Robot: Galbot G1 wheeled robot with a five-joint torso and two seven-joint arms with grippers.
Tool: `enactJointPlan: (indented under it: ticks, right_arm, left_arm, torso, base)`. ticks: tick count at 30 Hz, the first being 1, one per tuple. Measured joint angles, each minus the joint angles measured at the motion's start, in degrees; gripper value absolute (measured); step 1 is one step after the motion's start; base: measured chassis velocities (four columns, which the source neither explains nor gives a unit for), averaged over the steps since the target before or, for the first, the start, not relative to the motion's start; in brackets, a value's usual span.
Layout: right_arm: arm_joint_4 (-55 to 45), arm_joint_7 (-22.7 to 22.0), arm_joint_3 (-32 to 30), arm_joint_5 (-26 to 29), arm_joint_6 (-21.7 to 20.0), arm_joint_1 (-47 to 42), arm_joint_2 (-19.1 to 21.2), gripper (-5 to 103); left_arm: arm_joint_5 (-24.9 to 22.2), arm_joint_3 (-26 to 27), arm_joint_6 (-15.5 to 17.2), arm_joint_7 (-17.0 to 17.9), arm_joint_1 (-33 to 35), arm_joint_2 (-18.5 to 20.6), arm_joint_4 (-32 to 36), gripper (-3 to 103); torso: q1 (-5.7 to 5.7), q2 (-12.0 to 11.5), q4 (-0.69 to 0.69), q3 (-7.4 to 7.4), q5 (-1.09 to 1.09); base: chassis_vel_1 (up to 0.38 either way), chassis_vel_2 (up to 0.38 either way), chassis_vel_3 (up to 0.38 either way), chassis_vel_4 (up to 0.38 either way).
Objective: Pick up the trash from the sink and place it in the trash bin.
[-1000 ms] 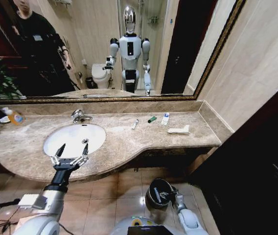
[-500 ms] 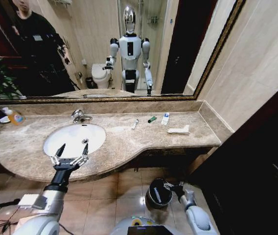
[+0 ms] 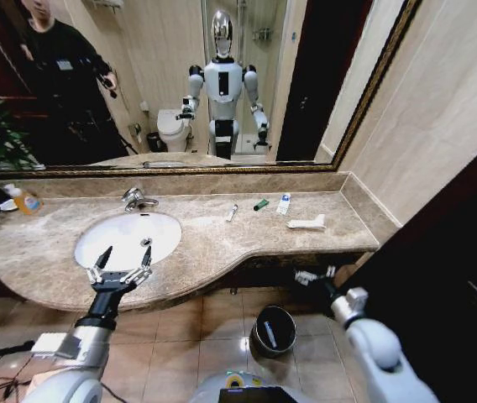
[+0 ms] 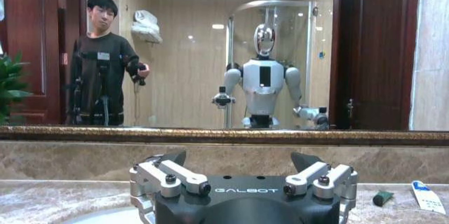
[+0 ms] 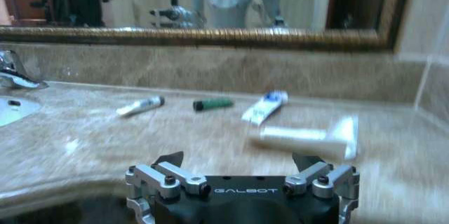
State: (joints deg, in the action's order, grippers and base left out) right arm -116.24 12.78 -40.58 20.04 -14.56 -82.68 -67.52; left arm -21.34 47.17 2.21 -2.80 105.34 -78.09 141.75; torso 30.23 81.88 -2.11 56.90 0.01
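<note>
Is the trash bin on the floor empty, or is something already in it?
Not empty. The head view looks down into the trash bin, upright on the floor tiles, and a small pale piece lies inside it.

Only "GALBOT" legible, in pale letters on the black housing just behind the spread fingers of left gripper (image 4: 238,163) and right gripper (image 5: 237,162).
</note>
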Motion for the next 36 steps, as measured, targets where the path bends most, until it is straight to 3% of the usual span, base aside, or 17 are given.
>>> enactJointPlan:
  ticks: [6, 8, 17, 27, 36]
  right_arm:
    - [3.88, 1.72, 1.24, -2.34, -0.45, 5.64, 5.46, 100]
    - [8.09, 4.78, 2.42, -6.95, 0.66, 9.51, 9.26, 100]
    - [18.04, 6.31, 7.39, -9.60, 0.13, 19.81, 15.35, 100]
    - [24.90, 7.13, 10.85, -9.06, -0.12, 25.13, 16.76, 100]
    - [29.74, 5.29, 13.80, -6.58, -0.61, 28.77, 16.00, 103]
  left_arm:
    - [0.00, 0.00, 0.00, 0.00, 0.00, 0.00, 0.00, 100]
    - [0.00, 0.00, 0.00, 0.01, 0.00, 0.00, 0.00, 100]
    - [0.00, 0.00, 0.00, 0.00, 0.00, 0.00, 0.00, 100]
    - [0.00, 0.00, 0.00, 0.00, 0.00, 0.00, 0.00, 100]
    - [0.00, 0.00, 0.00, 0.00, 0.00, 0.00, 0.00, 100]
  torso:
    - [0.00, 0.00, 0.00, 0.00, 0.01]
    - [0.00, 0.00, 0.00, 0.00, 0.00]
    - [0.00, 0.00, 0.00, 0.01, -0.01]
    - [0.00, 0.00, 0.01, 0.01, -0.01]
    - [0.00, 0.00, 0.01, 0.00, -0.02]
  base:
    - [0.000, 0.000, 0.000, 0.000]
    - [0.000, 0.000, 0.000, 0.000]
    - [0.000, 0.000, 0.000, 0.000]
    - [0.000, 0.000, 0.000, 0.000]
    - [0.000, 0.000, 0.000, 0.000]
